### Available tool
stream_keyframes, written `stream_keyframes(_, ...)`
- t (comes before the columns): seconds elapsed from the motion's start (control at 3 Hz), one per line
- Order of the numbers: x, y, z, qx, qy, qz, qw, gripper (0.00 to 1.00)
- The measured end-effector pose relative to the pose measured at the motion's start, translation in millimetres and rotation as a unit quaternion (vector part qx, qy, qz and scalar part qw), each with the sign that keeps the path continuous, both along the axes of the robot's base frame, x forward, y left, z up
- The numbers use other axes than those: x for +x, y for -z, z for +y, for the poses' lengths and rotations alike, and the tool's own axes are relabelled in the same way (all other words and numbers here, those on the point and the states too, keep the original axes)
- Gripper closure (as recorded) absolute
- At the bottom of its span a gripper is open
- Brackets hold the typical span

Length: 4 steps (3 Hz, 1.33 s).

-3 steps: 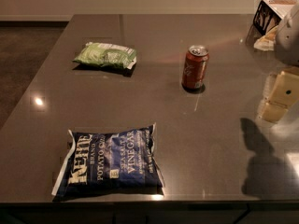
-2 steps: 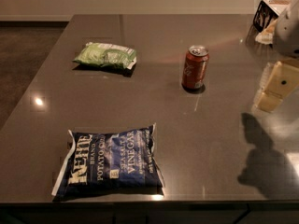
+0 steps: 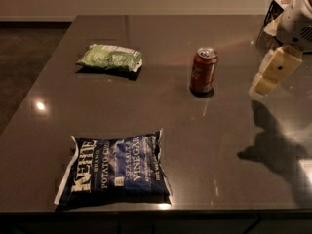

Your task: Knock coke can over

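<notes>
While the coke can (image 3: 204,70) stays upright, the gripper (image 3: 262,84), its opening unclear, has edged closer.

Glossy, smooth dark table (image 3: 146,116); shiny metal coke can (image 3: 203,70); crinkled glossy blue bag (image 3: 117,169) and green bag (image 3: 109,58); matt cream plastic-looking gripper (image 3: 262,84) at the can's three o'clock.
</notes>
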State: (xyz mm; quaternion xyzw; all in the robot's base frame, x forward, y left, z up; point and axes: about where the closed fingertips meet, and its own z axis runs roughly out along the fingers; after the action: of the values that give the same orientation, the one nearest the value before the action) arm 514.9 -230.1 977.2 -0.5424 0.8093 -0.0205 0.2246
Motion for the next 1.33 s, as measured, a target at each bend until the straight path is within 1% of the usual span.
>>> stream_keyframes(0.33,29.1,10.1,8.2,0.042,0.006,-0.011,0.999,0.0)
stream_keyframes(0.67,54.1,20.5,17.5,0.085,0.018,-0.026,0.9959,0.0)
stream_keyframes(1.0,79.3,31.1,30.4,0.126,0.029,-0.044,0.9907,0.0)
stream_keyframes(1.33,102.2,40.9,40.6,0.157,0.036,-0.06,0.9851,0.0)
